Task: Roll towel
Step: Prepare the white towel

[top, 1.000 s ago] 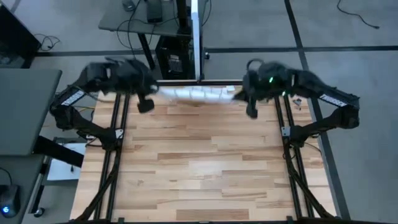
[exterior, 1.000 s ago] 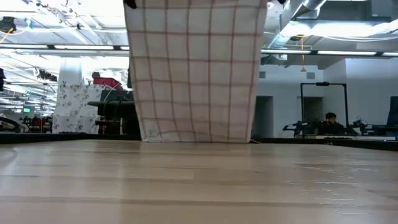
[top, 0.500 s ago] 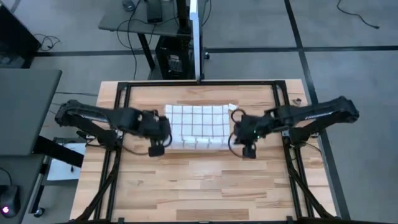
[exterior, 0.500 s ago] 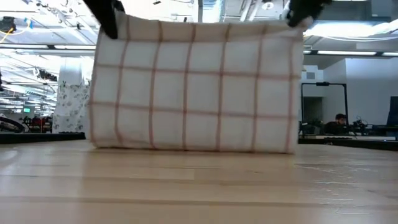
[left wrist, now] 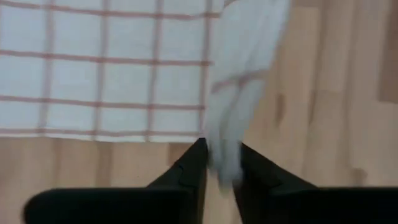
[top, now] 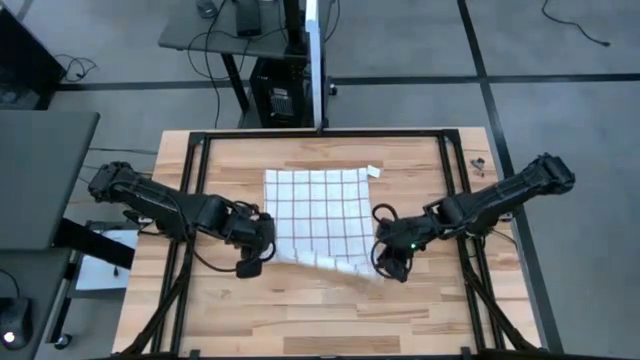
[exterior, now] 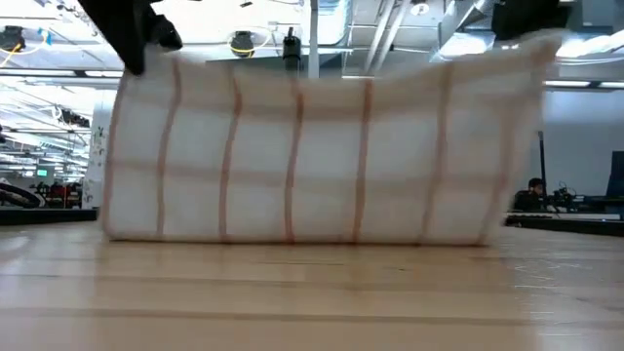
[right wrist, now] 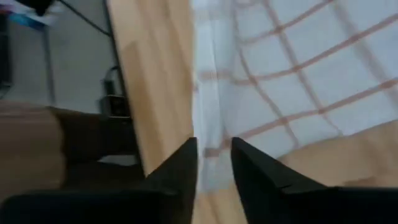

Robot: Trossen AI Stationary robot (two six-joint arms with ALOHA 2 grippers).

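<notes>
The white towel with thin red-brown grid lines lies spread in the middle of the table, with its far part flat on the wood. Its small white tag is at the far right corner. Its near edge is raised between my two grippers, and in the low view the towel stands like a curtain. My left gripper is opening at the near left corner. My right gripper is opening at the near right corner. My left gripper is letting go of the towel's near left corner, still between its two fingers, with the cloth bunched there. That corner is lifted, and the cloth runs down from it to the table. My right gripper is letting go of the towel's near right corner, still between its two fingers. That corner is lifted, and the edge between the two holds sags a little.
The black frame rails run along the table's left and right sides. Bare wood lies between the towel and the near edge. A desk and stand are beyond the far edge.
Both grippers have gone from the table's far edge toward its near edge and down, and are now starting to let go of the towel's corners. The towel, which hung below them, has been laid out: its far part now lies flat on the wood and only the near edge stays lifted.
</notes>
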